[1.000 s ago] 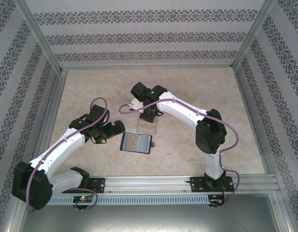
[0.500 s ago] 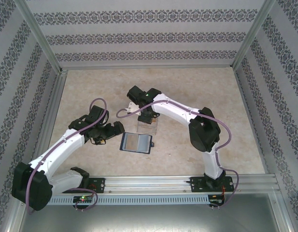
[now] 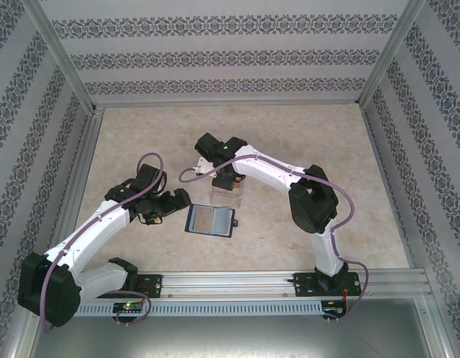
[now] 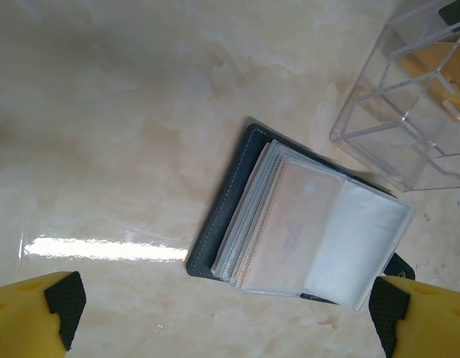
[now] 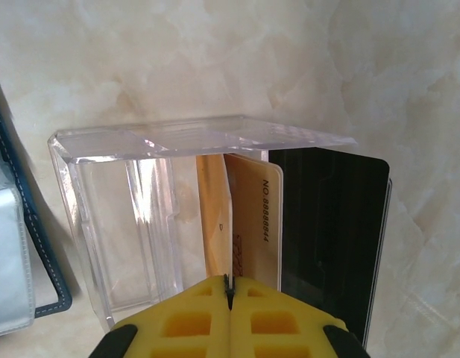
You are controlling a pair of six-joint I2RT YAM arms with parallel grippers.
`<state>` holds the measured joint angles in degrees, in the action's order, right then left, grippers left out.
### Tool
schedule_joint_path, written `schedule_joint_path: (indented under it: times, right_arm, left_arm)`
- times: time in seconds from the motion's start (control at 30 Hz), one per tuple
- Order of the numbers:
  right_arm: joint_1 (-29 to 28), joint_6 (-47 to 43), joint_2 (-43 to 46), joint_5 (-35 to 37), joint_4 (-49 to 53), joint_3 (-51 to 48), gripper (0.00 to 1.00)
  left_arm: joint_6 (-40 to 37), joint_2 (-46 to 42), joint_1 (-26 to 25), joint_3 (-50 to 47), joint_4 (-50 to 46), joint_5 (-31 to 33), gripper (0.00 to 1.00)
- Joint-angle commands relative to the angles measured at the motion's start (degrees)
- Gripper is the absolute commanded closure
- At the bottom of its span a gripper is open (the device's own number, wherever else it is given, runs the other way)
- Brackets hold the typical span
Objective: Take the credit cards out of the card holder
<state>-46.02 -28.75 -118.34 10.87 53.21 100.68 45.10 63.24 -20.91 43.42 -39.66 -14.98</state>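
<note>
1. noted the card holder (image 3: 211, 220) lying open and flat on the counter (image 3: 326, 149), near the middle, cover side down.
2. from the left wrist: dark navy cover with pale stitching along the edge, topped by a fanned stack of clear sleeves (image 4: 349, 246); small dark tab poking out at one corner.
3. spotted a clear acrylic stand (image 3: 228, 195) just beside the card holder on its far side, not touching it; thin inner dividers splitting it into compartments.
4. found the credit cards (image 5: 248, 250) out of the card holder and standing on edge at the right end of the stand.
5. counted at least four, side by side: orange card (image 5: 211, 209), then tan card (image 5: 253, 198) with a row of printed digits, then two dark cards outermost.
6. left compartment of the stand bare, with the card holder's navy edge just beyond its wall.
7. left claw (image 4: 228, 307): spread wide apart, nothing between the black pads, hovering just to the left of the card holder and angled toward it.
8. right claw (image 5: 230, 294): hanging directly over the stand, yellow fingers pressed together above the orange and tan cards; possibly a card edge nipped in the seam, too thin to make out.
</note>
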Motion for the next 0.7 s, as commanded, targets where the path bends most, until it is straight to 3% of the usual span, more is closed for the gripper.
schedule_joint_path:
  times: [0.0,0.3,0.67]
  right_arm:
    - [-0.59,-0.26,-0.98,2.05,-0.56,-0.23,0.92]
    - [-0.46,0.34,-1.14,1.91,-0.45,-0.58,0.83]
    - [-0.32,1.47,-0.17,2.31,-0.39,-0.18,0.82]
  left_arm:
    - [0.56,-1.11,0.67,-0.86,-1.04,-0.58,0.01]
    - [0.69,-0.99,1.03,-1.28,-0.28,-1.22,0.00]
    - [0.65,-0.88,1.15,-1.52,0.16,-1.72,0.00]
